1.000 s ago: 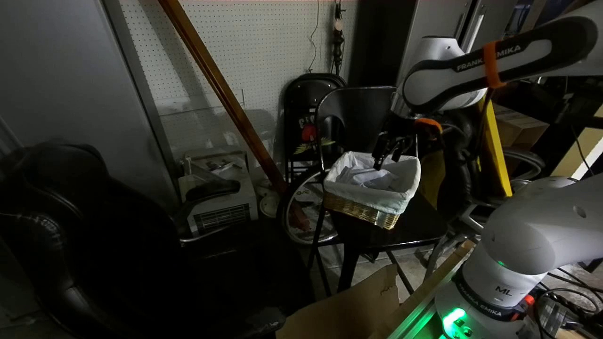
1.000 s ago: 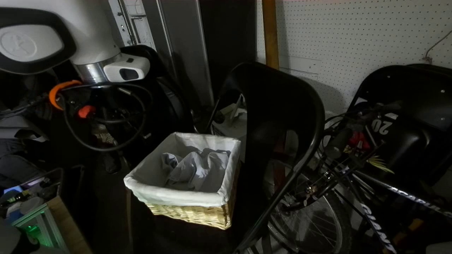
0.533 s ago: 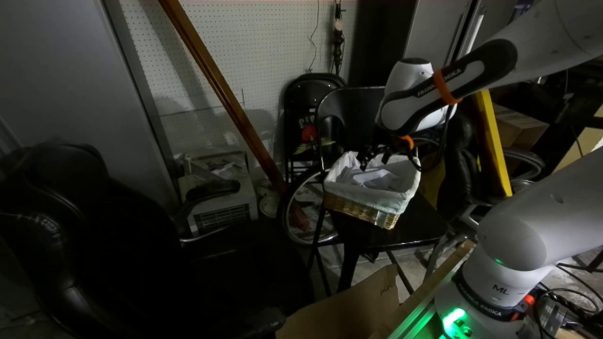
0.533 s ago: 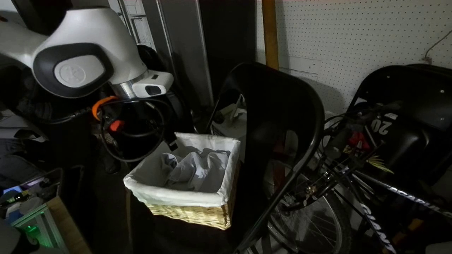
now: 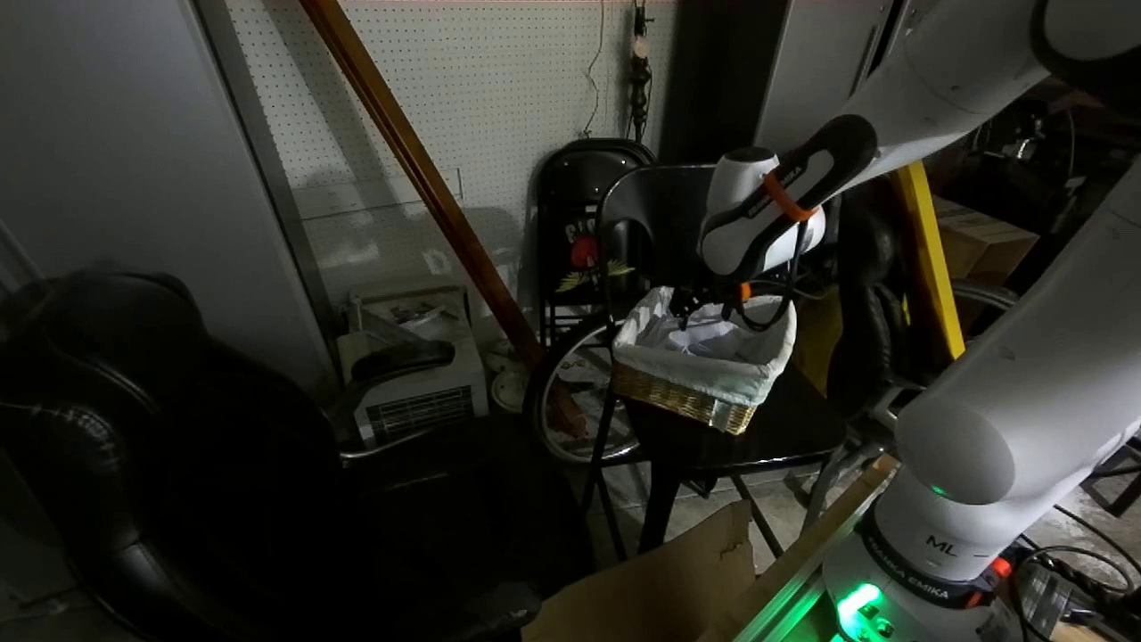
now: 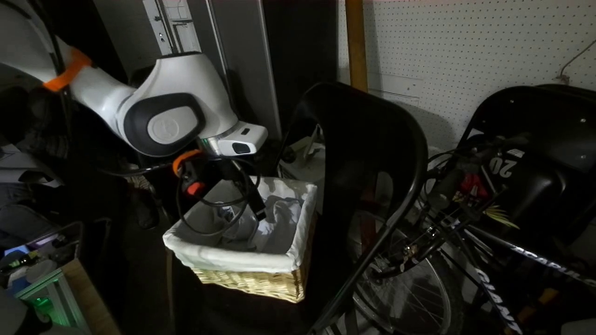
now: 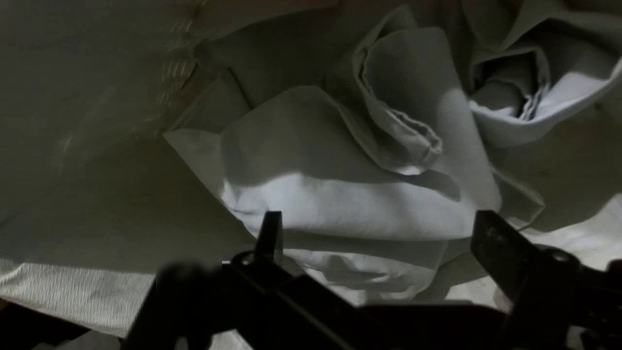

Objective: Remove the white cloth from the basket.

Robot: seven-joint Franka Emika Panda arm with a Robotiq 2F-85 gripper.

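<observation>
Fingers (image 7: 500,248): parked at 9 and 3 o'clock around the gap in the wrist view, with the white cloth (image 7: 350,204) seen right behind that gap.
Cloth spot: bunched up inside the basket (image 6: 253,283), with most of the bulk piled toward 12 o'clock of the gap, curled edges at about 1 and a few smaller folds at 6.
Bright fold: stretched sideways, pretty much from tip to tip.
Finger spread: wide, with plenty of room between the tips.
Grip: nothing clamped, as far as can be seen.
Touch: can't be told, tbh. Whether the fabric is brushed by either tip isn't shown from these angles.
Gripper (image 7: 379,214): pointed down into the basket mouth; in an exterior view a dark fingertip (image 6: 259,211) is seen inside the rim outline, in front of the cloth.
Arm (image 6: 181,83): extended over from about 11 o'clock of the basket in an exterior view.
Basket setup: wicker, set on a black chair (image 5: 793,437) in both exterior views, with a white liner (image 6: 223,258) folded over the rim.
</observation>
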